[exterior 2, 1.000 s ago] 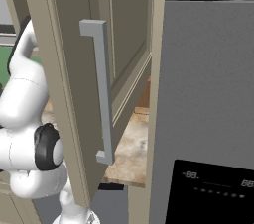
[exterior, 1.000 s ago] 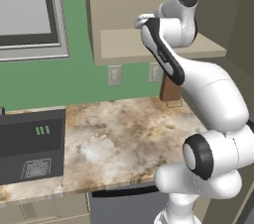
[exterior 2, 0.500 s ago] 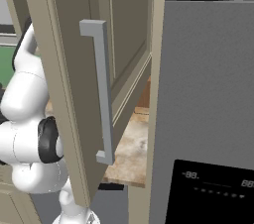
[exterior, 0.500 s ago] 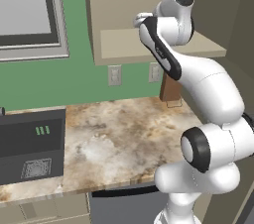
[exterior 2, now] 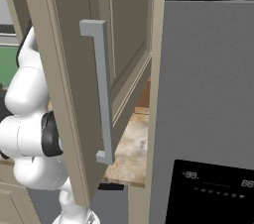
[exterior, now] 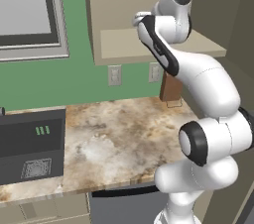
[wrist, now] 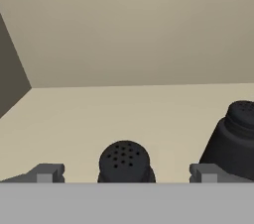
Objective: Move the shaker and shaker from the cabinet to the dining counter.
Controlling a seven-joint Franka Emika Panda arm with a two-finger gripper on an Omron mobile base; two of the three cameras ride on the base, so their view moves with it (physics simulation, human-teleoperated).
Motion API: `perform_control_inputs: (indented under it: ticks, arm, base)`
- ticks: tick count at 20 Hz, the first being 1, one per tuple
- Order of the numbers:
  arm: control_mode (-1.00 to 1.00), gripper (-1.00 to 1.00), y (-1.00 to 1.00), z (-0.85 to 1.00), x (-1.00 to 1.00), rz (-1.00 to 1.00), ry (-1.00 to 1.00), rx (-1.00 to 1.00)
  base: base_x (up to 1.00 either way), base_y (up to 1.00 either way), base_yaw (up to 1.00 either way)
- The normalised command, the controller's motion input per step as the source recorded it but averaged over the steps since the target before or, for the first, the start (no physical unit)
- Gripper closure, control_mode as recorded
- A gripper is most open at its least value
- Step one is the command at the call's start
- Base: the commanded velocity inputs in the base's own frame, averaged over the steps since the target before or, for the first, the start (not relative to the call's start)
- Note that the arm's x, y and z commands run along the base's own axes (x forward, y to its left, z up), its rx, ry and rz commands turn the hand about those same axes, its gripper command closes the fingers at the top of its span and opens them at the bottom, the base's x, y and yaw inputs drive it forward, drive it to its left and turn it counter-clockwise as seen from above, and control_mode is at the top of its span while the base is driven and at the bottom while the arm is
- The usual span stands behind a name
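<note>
The jaws stand wide, one to either side of a small black shaker on the beige shelf inside the cabinet. A second shaker stands just beside the right fingertip. A good grasp likely means advancing straight, centred, then closing without nudging the neighbour.

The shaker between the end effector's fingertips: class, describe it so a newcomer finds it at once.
Look inside the beige wall cabinet, on its plain shelf. Two black shakers stand there; this shaker sits centred between the fingertips, its holed dome showing, while the other shaker is beside one fingertip.
</note>
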Motion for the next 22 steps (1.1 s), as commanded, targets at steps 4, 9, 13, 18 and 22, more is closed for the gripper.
perform_control_inputs:
  ticks: [4, 9, 13, 18, 22]
  arm:
    - [-1.0, -1.0, 0.0, 0.0, 0.04, -0.02, 0.0, 0.0]
    - [-1.0, -1.0, 0.0, -0.02, 0.0, -0.03, 0.0, 0.0]
    - [-1.0, -1.0, 0.0, -0.06, 0.01, -0.03, 0.0, 0.0]
    - [-1.0, -1.0, 0.0, -0.15, 0.06, -0.02, 0.0, 0.0]
    - [-1.0, -1.0, 0.0, -0.06, 0.15, 0.0, 0.0, 0.0]
  base:
    - [0.0, 0.0, 0.0]
    - [0.0, 0.0, 0.0]
    - [0.0, 0.0, 0.0]
    - [0.0, 0.0, 0.0]
    - [0.0, 0.0, 0.0]
